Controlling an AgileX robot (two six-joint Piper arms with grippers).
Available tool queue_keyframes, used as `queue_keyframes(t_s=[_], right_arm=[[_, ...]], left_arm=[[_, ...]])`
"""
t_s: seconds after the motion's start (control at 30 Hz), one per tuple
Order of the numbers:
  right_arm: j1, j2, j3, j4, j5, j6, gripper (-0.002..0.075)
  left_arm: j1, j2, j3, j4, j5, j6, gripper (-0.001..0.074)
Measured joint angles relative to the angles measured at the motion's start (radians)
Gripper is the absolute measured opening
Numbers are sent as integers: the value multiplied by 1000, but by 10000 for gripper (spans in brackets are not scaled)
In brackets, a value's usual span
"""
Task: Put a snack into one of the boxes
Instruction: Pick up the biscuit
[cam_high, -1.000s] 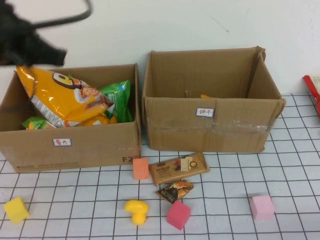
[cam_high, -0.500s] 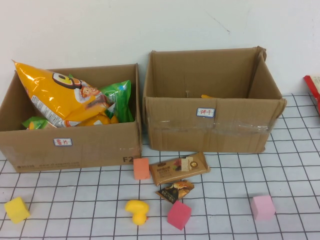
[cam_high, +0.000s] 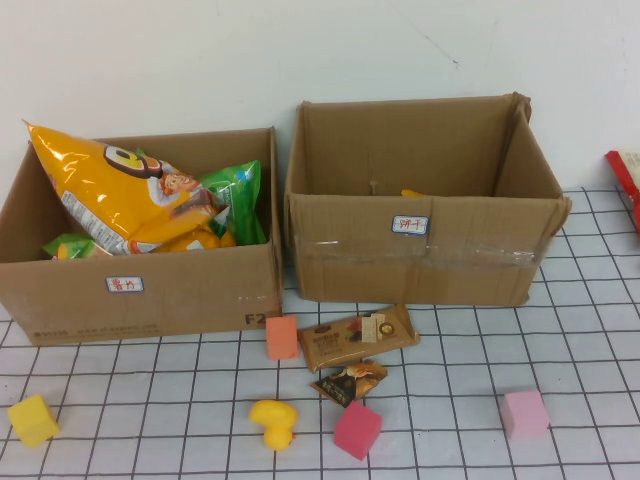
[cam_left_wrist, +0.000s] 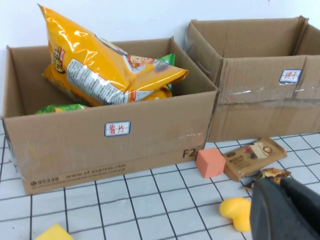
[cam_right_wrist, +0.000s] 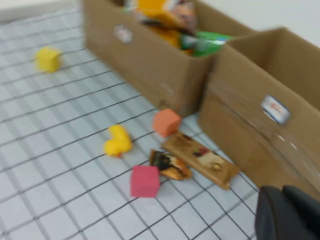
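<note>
The wider, lower box (cam_high: 190, 292) on the left holds a big orange chip bag (cam_high: 120, 195) and a green bag (cam_high: 238, 195). The taller taped box (cam_high: 470, 268) stands to its right, with only a small yellow bit showing inside. A brown snack bar (cam_high: 358, 338) and a small dark snack packet (cam_high: 350, 381) lie on the grid mat in front of the boxes. Neither gripper shows in the high view. My left gripper (cam_left_wrist: 278, 182) is shut and empty, well above the mat. My right gripper (cam_right_wrist: 282, 191) is shut and empty, in front of the taller box (cam_right_wrist: 260, 120).
Foam pieces lie on the mat: an orange block (cam_high: 282, 337), a yellow block (cam_high: 32, 419), a yellow duck (cam_high: 273, 421), a magenta cube (cam_high: 357, 429) and a pink cube (cam_high: 525, 414). A red item (cam_high: 625, 175) sits at the right edge.
One second ago my left arm was a dark blur above the wider box's far left corner. It has since left the high view, and the orange chip bag stays in the box.
</note>
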Motion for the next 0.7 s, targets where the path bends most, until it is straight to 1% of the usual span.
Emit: queue_keyframes(t_s=[0.1,0.17,0.27,0.37,0.57,0.7], right_arm=[[0,149,-134,-31,117,-55,-1],[2,245,-223,-69,197,-61,-1],[44,394,-364,-154,295,-45,-1],[132,518,-478,-285,349,-8,-1],[375,724,-651,-632,394,130,-1],[495,848,-719,-719,392,166,-1]], left_arm=[[0,-18,20,-4,0,0,-1],[0,-19,27,-11,2,0,-1],[0,-19,34,-25,2,0,-1],[0,-19,34,-36,-1,0,-1],[0,-19,35,-40,-6,-2,-1],[0,-19,35,-40,-6,-2,-1]])
